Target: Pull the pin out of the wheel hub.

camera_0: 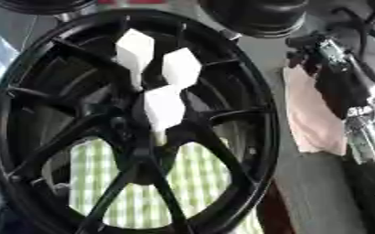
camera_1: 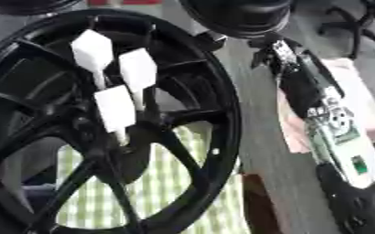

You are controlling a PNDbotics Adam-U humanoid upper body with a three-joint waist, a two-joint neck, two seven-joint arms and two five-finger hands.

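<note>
Grey floor [camera_0: 318, 192] fills the background behind a black wheel hub [camera_1: 222, 114], with green-and-white checked cloth [camera_0: 199, 183] visible between the spokes. On the right, the robot's right arm runs down the frame, black with silver parts and a pale panel, over a pinkish cloth [camera_0: 311, 119]; its robot hand [camera_1: 275, 50] appears to lie at the upper end near the rim, but whether the fingers are spread, pressed together or pinching anything cannot be told. The left robot hand is not in view. Outward from there, the hub is a glossy, rigid spoked wheel standing tilted close to the camera. Three white pins rise from its centre: an upper left pin [camera_0: 135, 52], an upper right pin [camera_0: 181, 67] and a lower pin [camera_0: 164, 107], each with a matte, faceted blocky head on a thin stem, clustered side by side. To do the step well, the hand would likely need to close on one head only, clear of its neighbours, and draw it straight along its stem so it does not bind or rock the hub.
</note>
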